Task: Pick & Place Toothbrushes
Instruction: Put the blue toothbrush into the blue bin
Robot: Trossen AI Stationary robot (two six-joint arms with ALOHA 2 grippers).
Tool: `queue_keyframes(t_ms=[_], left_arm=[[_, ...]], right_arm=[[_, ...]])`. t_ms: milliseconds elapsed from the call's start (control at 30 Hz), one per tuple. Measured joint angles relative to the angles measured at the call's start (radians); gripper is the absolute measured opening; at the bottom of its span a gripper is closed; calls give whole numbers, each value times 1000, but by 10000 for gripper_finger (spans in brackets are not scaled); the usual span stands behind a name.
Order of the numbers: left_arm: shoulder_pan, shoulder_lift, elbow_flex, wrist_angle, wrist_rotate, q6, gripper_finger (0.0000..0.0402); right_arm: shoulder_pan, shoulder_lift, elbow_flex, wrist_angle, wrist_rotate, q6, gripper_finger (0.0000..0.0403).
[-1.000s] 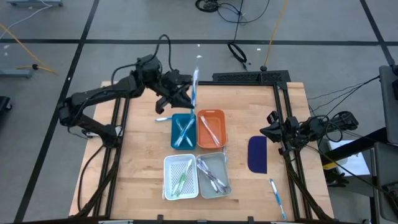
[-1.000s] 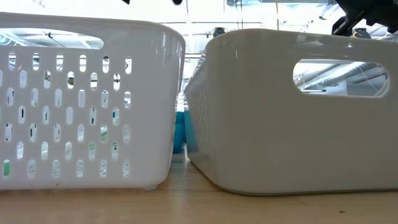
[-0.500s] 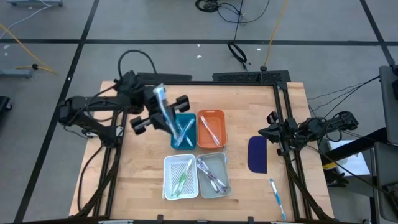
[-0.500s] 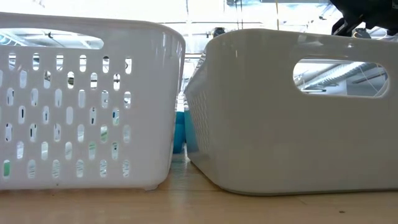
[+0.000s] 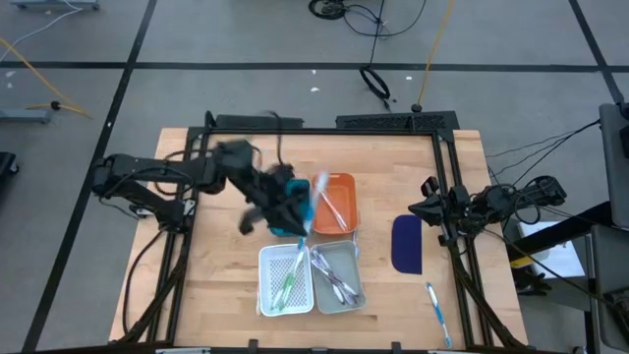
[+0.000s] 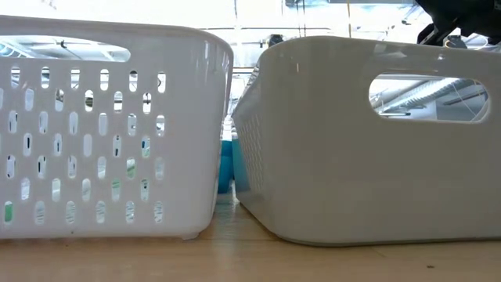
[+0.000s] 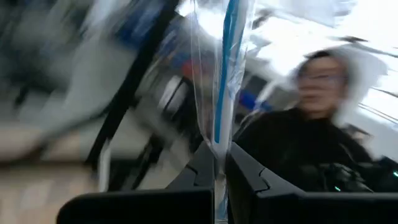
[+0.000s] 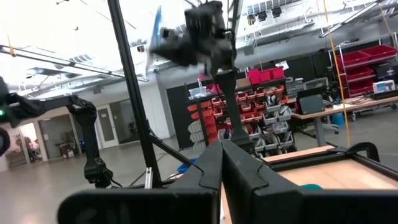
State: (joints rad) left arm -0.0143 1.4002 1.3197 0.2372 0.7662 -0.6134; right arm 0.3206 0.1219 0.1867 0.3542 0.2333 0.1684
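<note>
My left gripper point(image 5: 295, 205) hovers over the blue tray point(image 5: 285, 224), shut on a blue toothbrush in a clear wrapper point(image 7: 222, 68), which blurs in the high view point(image 5: 311, 197). More toothbrushes lie in the blue tray, the orange tray point(image 5: 335, 204), the white tray point(image 5: 284, 280) and the grey tray point(image 5: 338, 276). One more toothbrush point(image 5: 437, 311) lies flat on the table near the right front corner. My right gripper point(image 5: 428, 207) waits shut at the table's right edge. My left gripper pinches the wrapped toothbrush near one end point(image 7: 216, 149) between its two fingers. The fingers reach out roughly level and lie across it. Most of its length sticks out to one side of the fingers. It is lifted clear, above the trays.
A dark blue oblong pad point(image 5: 406, 243) lies right of the trays. The low view is filled by the white tray's perforated wall point(image 6: 102, 133) and the grey tray's wall point(image 6: 368, 141). A person point(image 7: 317, 124) shows beyond the table in the left wrist view.
My left gripper has swung from near the table's far edge toward the near edge, ending over the blue tray, and its wrist has rolled. It has stayed shut on the wrapped toothbrush, which travelled with it, clear of the table.
</note>
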Motion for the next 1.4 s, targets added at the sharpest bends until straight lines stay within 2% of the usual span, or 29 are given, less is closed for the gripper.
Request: queue_keyframes(t_ms=[200, 400, 600, 767, 933, 1167, 1400], left_arm=[[-74, 1, 0, -512, -240, -52, 6], [-131, 1, 0, -850, -467, -151, 5], [-131, 1, 0, -1082, -737, -310, 5], [-76, 1, 0, -1115, -874, -458, 7], [-13, 58, 0, -1140, -869, -492, 5], [49, 201, 0, -1142, -827, -445, 5], [115, 298, 0, -1178, -709, -327, 5]], right_arm=[[0, 0, 0, 0, 0, 2, 0], [0, 0, 0, 0, 0, 32, 0], [0, 0, 0, 0, 0, 51, 0], [0, 0, 0, 0, 0, 55, 0], [0, 0, 0, 0, 0, 56, 0], [0, 0, 0, 15, 0, 56, 0], [0, 0, 0, 16, 0, 56, 0]])
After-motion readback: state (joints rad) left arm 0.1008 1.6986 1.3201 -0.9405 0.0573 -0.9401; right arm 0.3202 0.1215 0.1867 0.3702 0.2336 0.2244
